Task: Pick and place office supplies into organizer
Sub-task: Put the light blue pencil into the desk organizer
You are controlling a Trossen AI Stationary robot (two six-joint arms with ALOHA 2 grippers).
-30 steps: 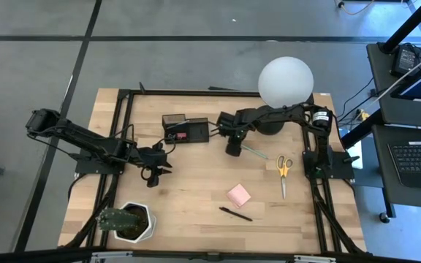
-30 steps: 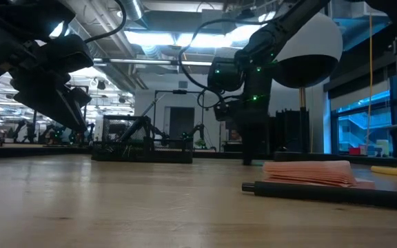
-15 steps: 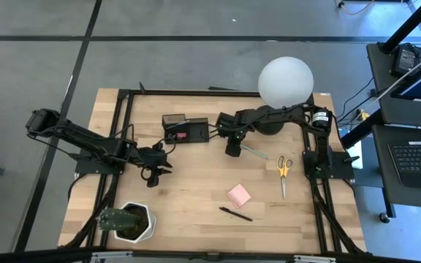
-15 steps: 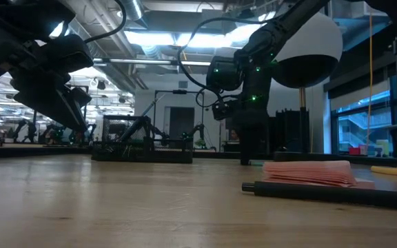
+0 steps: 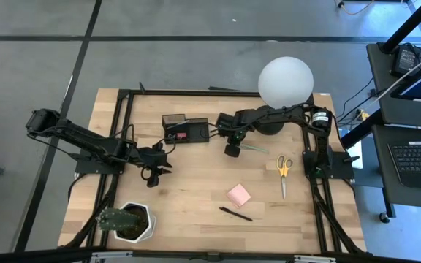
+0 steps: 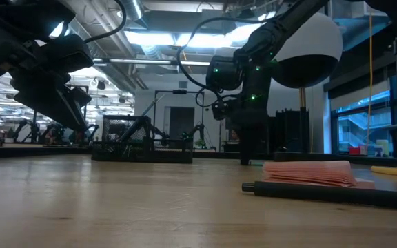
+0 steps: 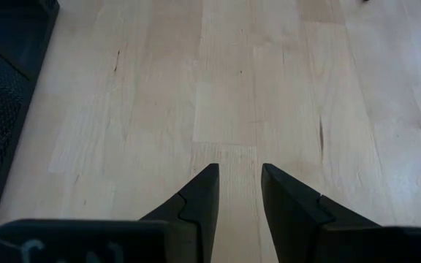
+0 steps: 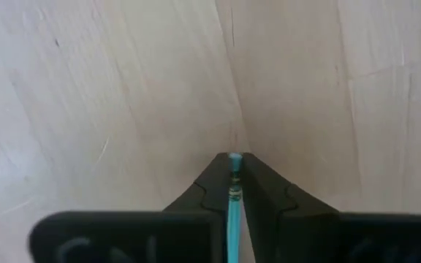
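Note:
My right gripper (image 5: 231, 150) points down at the table just right of the black organizer (image 5: 185, 129) and is shut on a thin grey-green pencil (image 5: 253, 148). The rest of the pencil runs out toward the table's right side. My left gripper (image 7: 238, 183) hovers open over bare wood at centre left, nothing between its fingers. Lying flat on the table are yellow-handled scissors (image 5: 284, 172), a pink sticky-note pad (image 5: 238, 195) and a black pen (image 5: 236, 213). My right gripper pinches the pencil near one end (image 8: 234, 183) between its two fingers, and that end shows just at the fingertips. The fingers come from above, pointing down. The pencil's free length (image 5: 254, 148) stretches toward the table's right edge, low over the wood.
A white globe lamp (image 5: 286, 80) stands at the far right behind my right arm. A white plant pot (image 5: 130, 221) sits at the near left corner. Bare wood lies between the two grippers and in front of the organizer.
The pencil beside my right gripper has swung a little: its end at the fingers has been drawn in between them, and it now lies more nearly along the table's width.

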